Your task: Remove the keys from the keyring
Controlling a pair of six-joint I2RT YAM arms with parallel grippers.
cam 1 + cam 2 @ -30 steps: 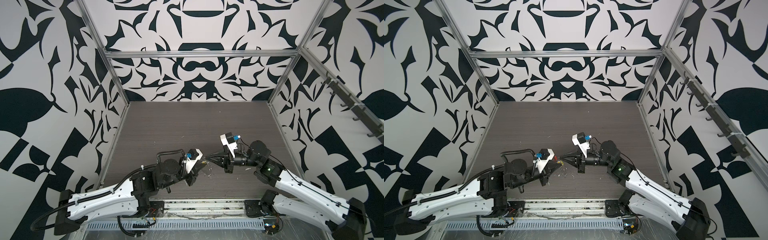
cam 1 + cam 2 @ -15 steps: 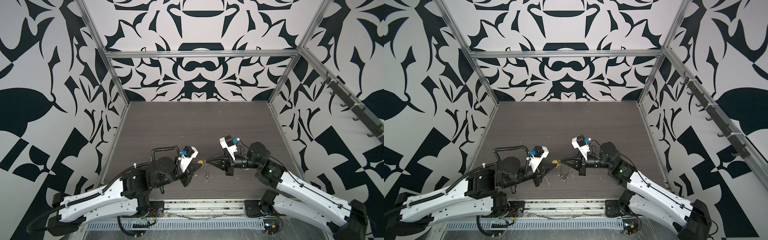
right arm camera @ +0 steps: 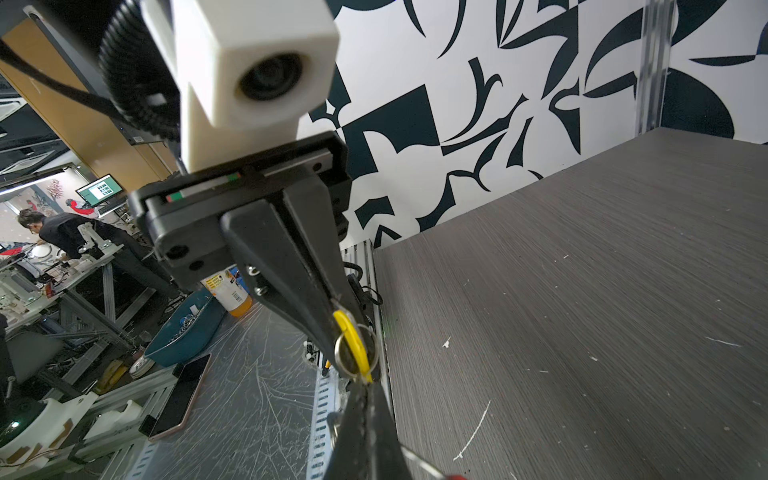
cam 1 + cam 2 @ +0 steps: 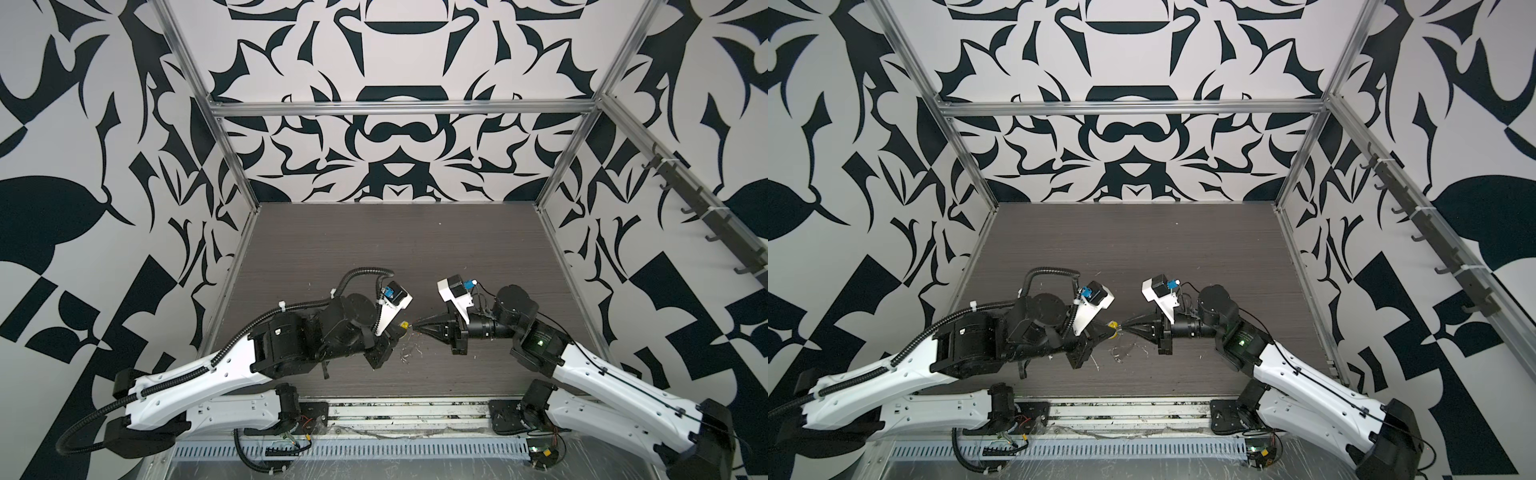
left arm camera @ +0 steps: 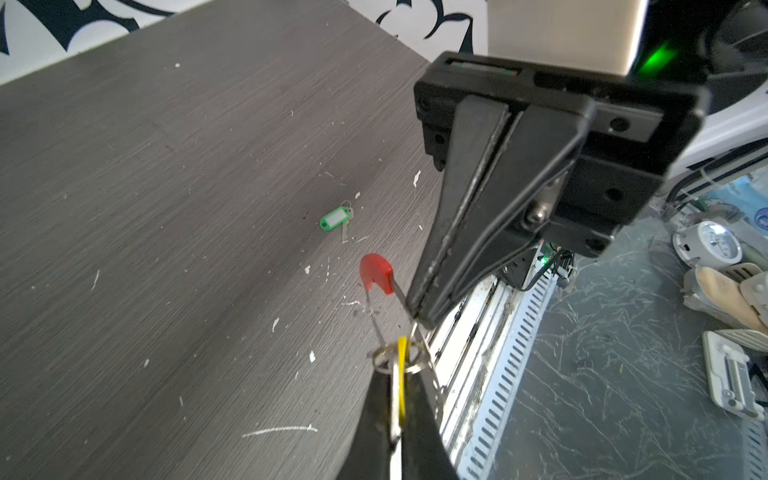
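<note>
Tips nose to nose above table (image 5: 166, 249), near its front edge: left gripper (image 5: 398, 376) clenched on yellow tag (image 5: 402, 399) of one key (tag seen edge-on; small split ring (image 5: 384, 357) just past the fingertips), right gripper (image 5: 419, 318) pinched tight on wire of keyring (image 5: 375, 272), just beside its red section. Whether split ring is threaded on that wire: cannot tell. Second, green-tagged key (image 5: 334, 219) lies flat on table, well apart from keyring, not on it.

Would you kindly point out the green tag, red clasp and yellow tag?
green tag (image 5: 333, 219): left wrist view, white label.
red clasp (image 5: 375, 272): left wrist view, plastic middle.
yellow tag (image 3: 357, 338): right wrist view, yellow rim.
</note>
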